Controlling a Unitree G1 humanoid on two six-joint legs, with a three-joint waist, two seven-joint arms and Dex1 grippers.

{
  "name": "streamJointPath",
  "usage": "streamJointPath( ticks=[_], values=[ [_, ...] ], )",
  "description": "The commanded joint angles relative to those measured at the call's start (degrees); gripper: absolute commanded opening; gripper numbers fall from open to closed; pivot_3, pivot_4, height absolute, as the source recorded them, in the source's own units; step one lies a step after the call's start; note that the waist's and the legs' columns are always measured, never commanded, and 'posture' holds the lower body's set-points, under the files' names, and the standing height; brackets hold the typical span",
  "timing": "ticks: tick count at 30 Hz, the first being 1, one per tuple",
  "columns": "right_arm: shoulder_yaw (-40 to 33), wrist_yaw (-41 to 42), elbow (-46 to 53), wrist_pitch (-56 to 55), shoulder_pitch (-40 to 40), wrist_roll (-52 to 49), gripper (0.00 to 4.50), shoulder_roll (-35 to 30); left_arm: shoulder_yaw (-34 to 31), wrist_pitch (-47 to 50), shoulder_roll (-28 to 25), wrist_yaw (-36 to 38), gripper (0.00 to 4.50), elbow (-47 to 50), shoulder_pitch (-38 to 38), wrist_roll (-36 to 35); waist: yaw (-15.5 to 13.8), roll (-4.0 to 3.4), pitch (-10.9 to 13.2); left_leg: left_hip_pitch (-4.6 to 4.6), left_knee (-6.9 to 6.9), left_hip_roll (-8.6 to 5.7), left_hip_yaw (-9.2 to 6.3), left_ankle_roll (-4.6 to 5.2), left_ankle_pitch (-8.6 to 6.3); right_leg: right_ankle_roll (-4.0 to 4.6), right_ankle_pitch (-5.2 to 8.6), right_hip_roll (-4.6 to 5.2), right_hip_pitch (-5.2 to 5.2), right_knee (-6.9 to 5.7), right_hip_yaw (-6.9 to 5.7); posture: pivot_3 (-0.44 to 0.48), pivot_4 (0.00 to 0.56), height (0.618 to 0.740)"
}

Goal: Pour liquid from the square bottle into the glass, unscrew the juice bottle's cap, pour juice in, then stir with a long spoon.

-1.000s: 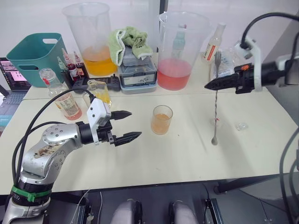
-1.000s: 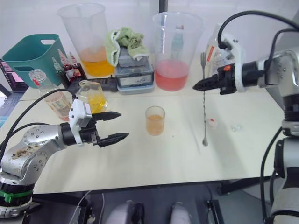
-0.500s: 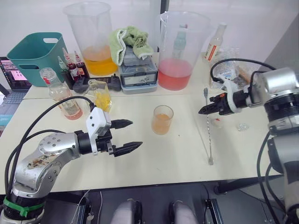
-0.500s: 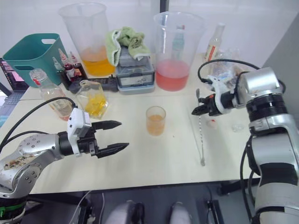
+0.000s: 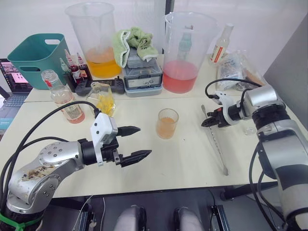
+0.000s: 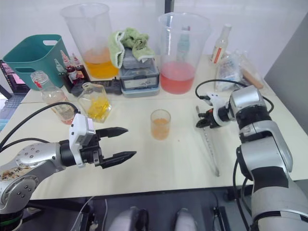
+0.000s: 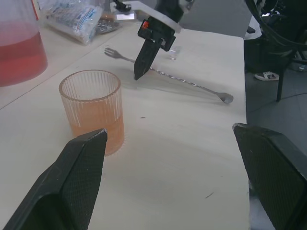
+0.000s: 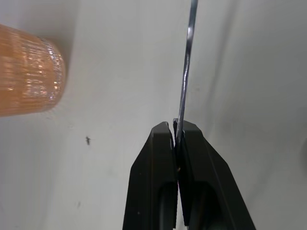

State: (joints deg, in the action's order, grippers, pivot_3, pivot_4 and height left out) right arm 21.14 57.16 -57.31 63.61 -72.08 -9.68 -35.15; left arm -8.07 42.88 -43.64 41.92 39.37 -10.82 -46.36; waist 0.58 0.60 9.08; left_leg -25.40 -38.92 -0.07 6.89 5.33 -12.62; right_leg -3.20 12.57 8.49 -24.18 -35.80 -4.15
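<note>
Right claw (image 5: 204, 123): clenched on the long spoon (image 5: 215, 142) near its forked end, low over the worktop (image 5: 183, 159), right of the glass.
Long spoon: held at a slant over the worktop, thin twisted stem, fork end far, bowl end near (the stem sits pinched between the two black fingers (image 8: 160, 163)).
Glass (image 5: 167, 123): upright at mid-worktop, ribbed, partly full of orange liquid, apart from both claws.
Left claw (image 5: 138, 143): released, fingers spread wide, hovering near-left of the glass and holding nothing.
Square bottle (image 5: 102, 97): upright at the left, yellow liquid inside, far side of the left claw.
Juice bottle (image 5: 63, 97): upright further left, pinkish liquid.
Far edge: two large pitchers, one orange (image 5: 94, 39), one pink (image 5: 186, 45).
</note>
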Motion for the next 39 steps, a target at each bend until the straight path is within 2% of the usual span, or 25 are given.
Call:
streamJointPath(
  ticks=[1,10,16,21,24,26,29,34,39],
  values=[
    [-2.2,-0.1,-2.5,-2.8,-1.1,2.1,1.31,-0.1,-1.3,0.0,-1.1,-0.4,4.5,1.9,0.3,-0.8,0.0,0.0,0.0,-0.01,0.0,-0.01,0.0,-0.01,0.01,0.0,0.0,0.0,-0.01,0.0,0.0,0.0,0.15,0.739],
    [-4.8,2.1,-1.5,-1.7,-3.6,3.8,4.39,-1.5,-2.3,-1.0,-2.3,-0.2,4.5,1.6,2.9,-1.1,0.2,0.0,0.0,0.0,0.02,0.02,-0.01,-0.06,0.03,0.01,0.0,-0.04,-0.03,-0.01,0.0,0.0,0.15,0.739],
    [-5.0,7.3,7.4,3.3,-4.4,3.0,4.45,-7.1,-4.3,-3.8,-3.6,2.0,4.5,-1.4,6.6,2.2,0.1,-0.04,0.0,-0.01,0.04,0.02,-0.01,-0.06,0.03,0.01,0.01,-0.03,-0.07,-0.01,0.01,0.0,0.15,0.739],
    [-6.7,9.1,22.0,3.0,1.4,0.9,4.45,-12.9,-6.1,-6.8,-3.4,3.7,4.5,-4.1,10.0,4.4,0.1,-0.04,0.0,0.01,0.06,0.05,-0.01,-0.26,-0.09,0.02,0.01,-0.02,-0.08,0.05,0.01,0.0,0.15,0.739],
    [-15.7,8.4,27.8,-4.7,6.9,-2.8,4.45,-15.5,-10.0,-6.1,-0.5,2.2,4.5,-8.1,11.9,1.2,0.0,-0.04,0.0,0.01,0.06,0.05,0.0,-0.43,-0.18,0.02,0.01,0.01,-0.06,0.08,0.01,0.0,0.15,0.739],
    [-19.5,7.1,30.6,-8.2,9.9,-4.0,4.45,-15.8,-11.0,-6.7,-0.3,2.7,4.5,-9.3,13.1,2.1,-0.2,-0.04,0.0,0.01,0.04,0.04,-0.01,-0.41,-0.18,0.01,0.01,0.02,-0.05,0.06,0.0,0.0,0.15,0.739],
    [-33.1,6.2,36.6,-15.8,22.7,-9.6,4.45,-16.3,-11.5,-11.9,-2.1,5.6,4.5,-12.1,19.0,9.3,-0.5,0.0,0.0,0.03,0.04,0.05,0.02,-0.25,-0.08,0.01,0.01,0.02,-0.01,0.07,-0.04,0.0,0.15,0.739],
    [-42.3,5.5,42.2,-25.3,34.0,-13.1,4.45,-15.9,-12.1,-21.1,-2.0,4.6,4.5,-18.1,22.6,18.9,-1.0,-0.02,0.0,0.06,0.05,0.05,0.09,-0.29,-0.13,0.01,0.01,0.05,-0.01,0.13,-0.04,0.0,0.15,0.739],
    [-47.7,4.6,42.2,-32.7,42.4,-14.8,4.45,-15.2,-15.5,-29.2,-1.0,5.5,4.5,-27.2,24.5,22.9,-0.9,-0.02,0.0,0.14,0.04,0.25,0.15,-0.5,-0.21,0.06,0.03,0.04,0.03,0.25,-0.03,0.0,0.15,0.739]
  ],
)
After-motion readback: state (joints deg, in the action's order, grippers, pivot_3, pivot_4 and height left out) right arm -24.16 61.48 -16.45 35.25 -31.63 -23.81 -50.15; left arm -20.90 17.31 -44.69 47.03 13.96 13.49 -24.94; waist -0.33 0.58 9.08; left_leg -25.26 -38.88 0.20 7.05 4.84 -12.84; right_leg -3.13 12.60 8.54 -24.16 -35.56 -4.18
